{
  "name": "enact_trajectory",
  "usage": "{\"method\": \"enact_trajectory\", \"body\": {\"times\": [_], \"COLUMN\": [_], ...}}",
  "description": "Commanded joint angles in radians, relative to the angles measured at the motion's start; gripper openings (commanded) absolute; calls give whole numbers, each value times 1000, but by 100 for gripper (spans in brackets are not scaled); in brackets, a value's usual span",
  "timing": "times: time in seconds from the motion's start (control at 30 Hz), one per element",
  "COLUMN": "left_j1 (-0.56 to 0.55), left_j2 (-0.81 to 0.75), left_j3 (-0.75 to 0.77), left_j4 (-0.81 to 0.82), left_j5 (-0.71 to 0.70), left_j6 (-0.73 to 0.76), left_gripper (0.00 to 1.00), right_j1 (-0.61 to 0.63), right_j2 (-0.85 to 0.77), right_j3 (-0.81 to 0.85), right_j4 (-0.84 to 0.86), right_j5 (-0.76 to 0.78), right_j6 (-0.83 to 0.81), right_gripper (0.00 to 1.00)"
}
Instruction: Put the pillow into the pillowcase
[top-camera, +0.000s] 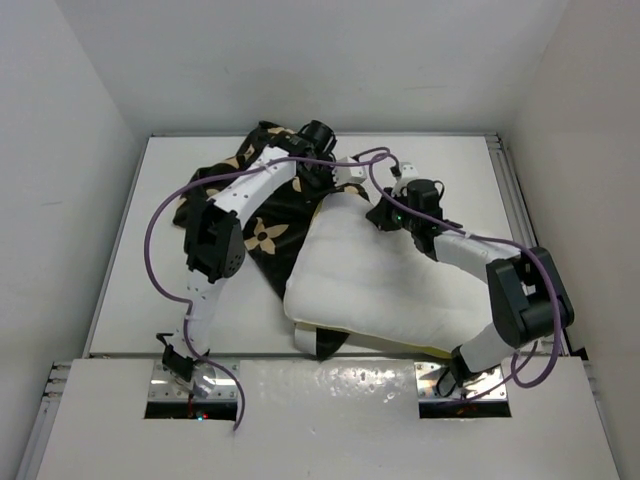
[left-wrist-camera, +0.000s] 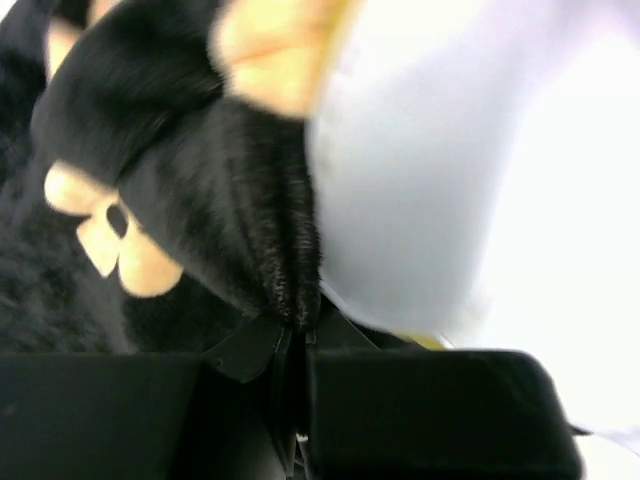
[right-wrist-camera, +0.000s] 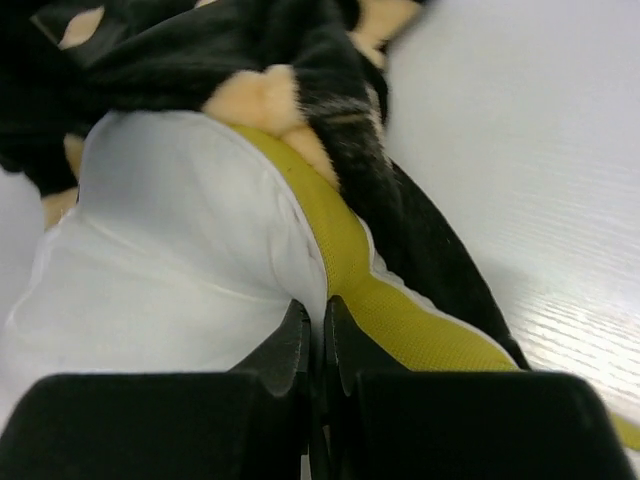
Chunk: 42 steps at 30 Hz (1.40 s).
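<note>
Pillow (top-camera: 375, 285) looks light, plump and springy. It will squash under a pinch and bulge back, so the firm hold is the stitched seam with its yellow trim (right-wrist-camera: 365, 285), not the soft belly. Right gripper (right-wrist-camera: 318, 325) has its jaws pressed almost together on exactly that seam, with the white cover bunching to the left of its fingers and the woven trim running off to their right. Pillowcase (top-camera: 262, 232) is limp, plush black pile printed with tan flowers. It should drape, fold and drag rather than hold a shape, and is probably best taken at the hem of its mouth. Left gripper (left-wrist-camera: 297, 325) is clamped tight on a fold of that black pile, which rises straight ahead of its fingertips. The pillow's smooth white cover swells just to the right of the fold, touching it. Whether this fold is the mouth's hem I cannot tell. From above, most of the pillow lies bare behind the right gripper, toward the arm bases, and its whole left side seems to meet the case. The case is heaped beneath and beside the left forearm on the smooth white table (top-camera: 130, 300)
</note>
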Motion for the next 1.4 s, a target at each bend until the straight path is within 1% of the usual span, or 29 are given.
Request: {"method": "enact_trajectory", "body": {"times": [0.0, 0.07, 0.13, 0.23, 0.27, 0.3, 0.33, 0.37, 0.4, 0.43, 0.47, 0.5, 0.53, 0.57, 0.6, 0.63, 0.67, 0.73, 0.77, 0.8, 0.83, 0.9, 0.93, 0.97, 1.1, 1.2, 1.27, 1.33, 1.37], "left_j1": [-34, -44, -44, -39, -36, -34, -34, -34, -34, -34, -33, -34, -34, -33, -34, -34, -30, -19, 1, 11, 31, 42, 44, 45, 25, 19, 38, 77, 90], "left_j2": [-77, -77, -77, -88, -91, -93, -94, -94, -93, -93, -90, -88, -88, -88, -89, -96, -100, -125, -135, -167, -187, -250, -267, -278, -254, -219, -195, -188, -186], "left_j3": [-18, -35, -24, 34, 62, 73, 80, 89, 93, 90, 90, 90, 91, 94, 97, 103, 102, 90, 77, 58, -2, -82, -149, -174, -177, -165, -148, -141, -144], "left_j4": [-84, -102, -136, -176, -182, -188, -188, -190, -188, -184, -179, -172, -170, -168, -167, -162, -155, -135, -97, -72, -35, 64, 91, 109, 103, 85, 82, 91, 98], "left_j5": [29, 87, 142, 275, 294, 300, 302, 291, 282, 271, 251, 242, 234, 233, 233, 233, 233, 254, 262, 277, 282, 282, 280, 280, 270, 244, 213, 217, 213], "left_j6": [66, 74, 74, 65, 63, 59, 57, 46, 42, 40, 26, 20, 16, 11, 5, -12, -17, -36, -68, -85, -122, -142, -147, -149, -159, -155, -179, -214, -228], "left_gripper": [0, 0, 0, 1, 1, 1, 1, 2, 2, 2, 2, 2, 4, 6, 8, 9, 10, 15, 16, 17, 17, 19, 20, 21, 19, 13, 12, 16, 19], "right_j1": [-59, -53, -53, -62, -73, -76, -81, -84, -85, -85, -85, -85, -85, -88, -90, -100, -107, -120, -130, -133, -136, -142, -146, -150, -153, -153, -154, -151, -147], "right_j2": [24, 47, 67, 82, 78, 61, 48, 32, -14, -37, -60, -79, -102, -102, -96, -64, -41, 49, 79, 108, 160, 209, 232, 270, 346, 401, 432, 443, 447], "right_j3": [5, 17, 36, 66, 63, 62, 56, 50, 42, 13, -2, -19, -39, -38, -32, -7, 5, 43, 54, 68, 74, 91, 117, 129, 163, 212, 230, 255, 257], "right_j4": [78, 98, 61, 19, 19, 24, 36, 45, 59, 106, 142, 183, 252, 275, 301, 315, 328, 409, 442, 537, 590, 686, 691, 691, 696, 694, 676, 627, 563], "right_j5": [167, 187, 222, 232, 213, 183, 152, 55, 6, -43, -162, -217, -265, -344, -388, -422, -495, -583, -627, -691, -707, -721, -738, -744, -772, -775, -785, -787, -778], "right_j6": [134, 140, 146, 111, 99, 58, 30, -4, -76, -107, -140, -204, -225, -265, -280, -286, -286, -279, -265, -248, -203, -171, -167, -176, -196, -181, -161, -176, -194], "right_gripper": [0, 0, 0, 0, 1, 28, 48, 65, 76, 98, 99, 99, 99, 99, 99, 99, 99, 99, 99, 99, 99, 99, 99, 99, 99, 99, 99, 99, 99]}}
